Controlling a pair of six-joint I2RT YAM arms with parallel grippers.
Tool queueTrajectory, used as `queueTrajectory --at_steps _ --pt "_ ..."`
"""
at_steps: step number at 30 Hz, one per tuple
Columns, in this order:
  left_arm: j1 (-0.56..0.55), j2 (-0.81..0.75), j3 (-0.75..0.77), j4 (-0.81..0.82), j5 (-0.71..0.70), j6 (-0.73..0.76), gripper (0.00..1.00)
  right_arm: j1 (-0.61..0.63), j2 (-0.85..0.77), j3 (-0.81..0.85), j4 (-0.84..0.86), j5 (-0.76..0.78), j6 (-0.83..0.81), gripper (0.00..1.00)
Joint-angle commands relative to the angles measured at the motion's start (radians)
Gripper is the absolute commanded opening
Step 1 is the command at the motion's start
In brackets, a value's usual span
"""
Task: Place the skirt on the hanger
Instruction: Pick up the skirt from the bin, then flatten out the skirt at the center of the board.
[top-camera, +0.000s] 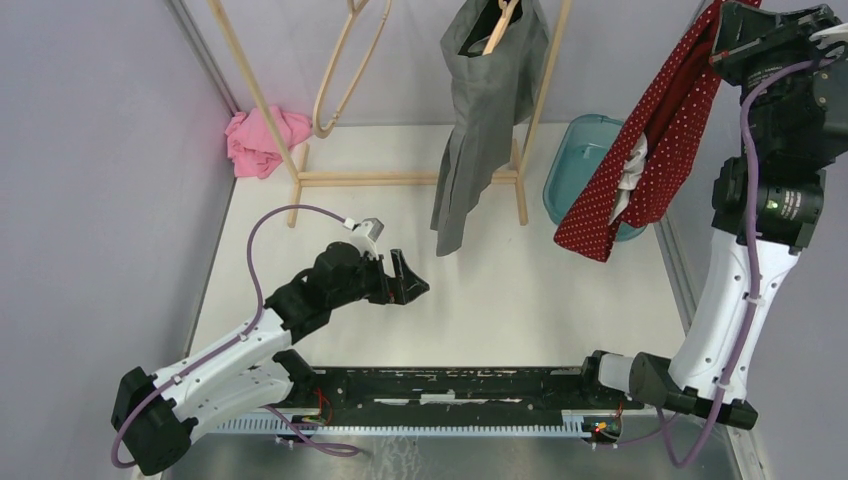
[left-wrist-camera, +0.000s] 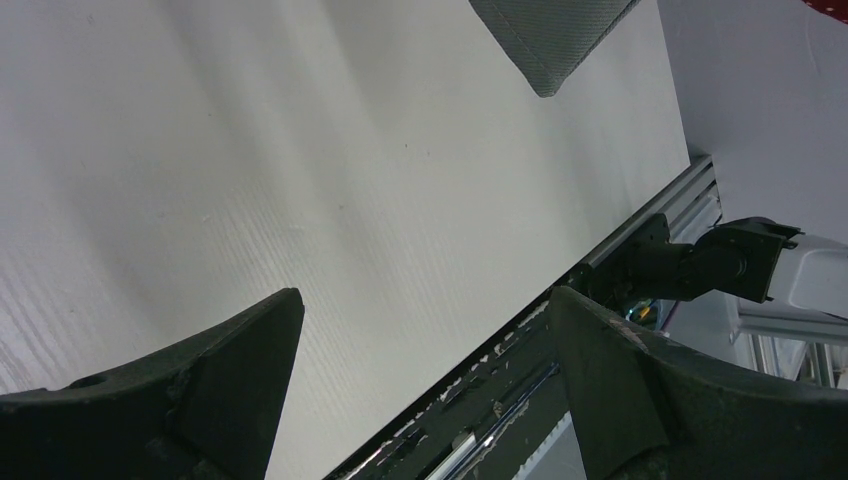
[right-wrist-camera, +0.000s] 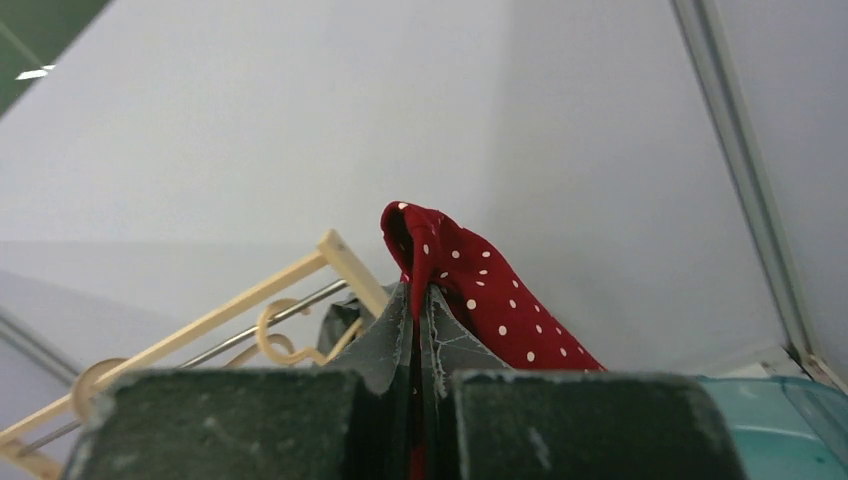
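The right gripper is reaching high at the far right, its jaws pressed together on one edge of a red polka-dot skirt. The skirt is hanging free in the air, draping down over a teal basin. The left gripper is hovering low over the white table, left of centre, jaws spread wide and holding nothing. On the far wooden rack an empty wooden hanger is hanging (well left of the skirt), beside a grey garment. A pink cloth is lying at the far left.
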Motion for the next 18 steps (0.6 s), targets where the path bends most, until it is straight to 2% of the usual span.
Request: queueTrajectory --at_steps 1,6,12,18 --pt "0.004 -0.03 0.0 0.036 0.003 -0.007 0.99 -0.002 -0.052 0.086 0.071 -0.126 0.066 0.01" --pt "0.005 -0.062 -0.005 0.061 0.062 -0.03 0.99 -0.003 -0.054 0.048 0.146 -0.329 0.223 0.01" --pt "0.004 -0.088 -0.092 0.214 0.173 -0.164 0.99 0.009 -0.061 -0.138 0.409 -0.55 0.477 0.01" --pt "0.002 -0.141 -0.151 0.224 0.137 -0.211 0.99 0.109 -0.068 -0.211 0.425 -0.622 0.476 0.01"
